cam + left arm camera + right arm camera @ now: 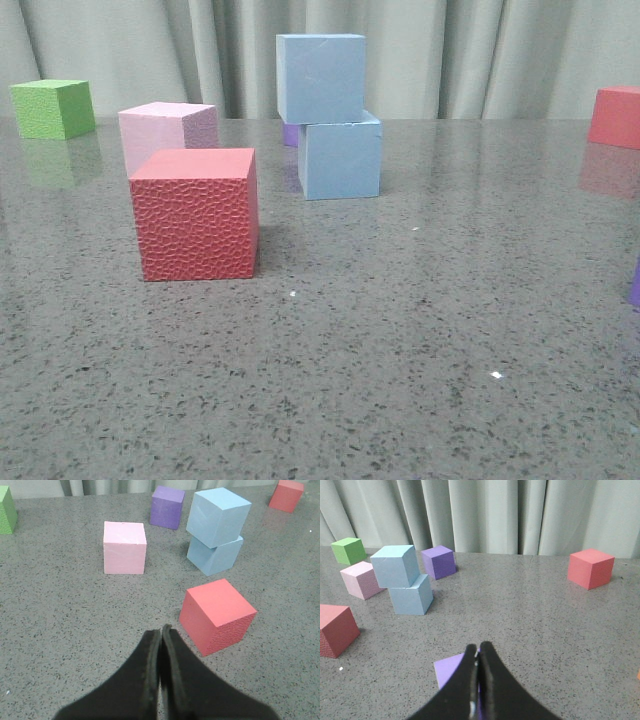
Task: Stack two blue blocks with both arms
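Two blue blocks stand stacked at the middle back of the table: the paler upper block (320,78) rests on the lower block (340,157), turned a little and shifted left of it. The left wrist view shows the upper (217,516) and lower (215,557) blocks too, and the right wrist view shows the upper (394,566) and lower (411,599) as well. My left gripper (161,629) is shut and empty, well short of the stack. My right gripper (478,646) is shut and empty, far from the stack. Neither gripper shows in the front view.
A red cube (195,215) stands front left with a pink cube (165,130) behind it. A green cube (52,108) sits far left, another red cube (615,117) far right. One purple cube (167,507) is behind the stack, another (451,670) lies under my right gripper.
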Robot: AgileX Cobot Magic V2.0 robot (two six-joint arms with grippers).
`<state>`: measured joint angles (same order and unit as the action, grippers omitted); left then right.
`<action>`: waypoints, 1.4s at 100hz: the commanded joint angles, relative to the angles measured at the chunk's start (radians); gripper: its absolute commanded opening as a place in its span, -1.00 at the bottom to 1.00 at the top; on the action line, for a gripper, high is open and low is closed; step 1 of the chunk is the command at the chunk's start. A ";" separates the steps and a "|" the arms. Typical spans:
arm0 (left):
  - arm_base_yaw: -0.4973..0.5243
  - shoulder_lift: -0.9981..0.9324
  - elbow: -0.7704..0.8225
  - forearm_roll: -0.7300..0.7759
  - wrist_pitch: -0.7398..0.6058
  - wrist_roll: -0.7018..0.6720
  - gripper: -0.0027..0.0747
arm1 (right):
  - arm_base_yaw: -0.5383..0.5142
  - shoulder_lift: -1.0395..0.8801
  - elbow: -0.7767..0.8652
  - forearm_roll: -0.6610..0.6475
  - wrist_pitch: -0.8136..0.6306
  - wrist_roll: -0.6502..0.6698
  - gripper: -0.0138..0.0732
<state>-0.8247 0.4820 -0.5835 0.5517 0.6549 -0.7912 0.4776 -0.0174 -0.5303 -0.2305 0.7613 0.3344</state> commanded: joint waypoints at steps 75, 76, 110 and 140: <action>0.044 0.004 0.013 -0.029 -0.150 0.164 -0.98 | -0.008 -0.010 -0.019 -0.023 -0.087 -0.006 -0.84; 0.056 0.004 0.015 -0.039 -0.159 0.183 -0.98 | -0.008 -0.010 -0.019 -0.023 -0.087 -0.006 -0.84; 0.443 -0.094 0.224 -0.310 -0.574 0.625 -0.98 | -0.008 -0.010 -0.019 -0.023 -0.087 -0.006 -0.84; 0.746 -0.343 0.480 -0.511 -0.697 0.791 -0.98 | -0.008 -0.010 -0.019 -0.023 -0.087 -0.006 -0.84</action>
<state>-0.1458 0.1831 -0.1334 0.0828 0.0735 -0.0128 0.4776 -0.0174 -0.5303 -0.2305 0.7550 0.3344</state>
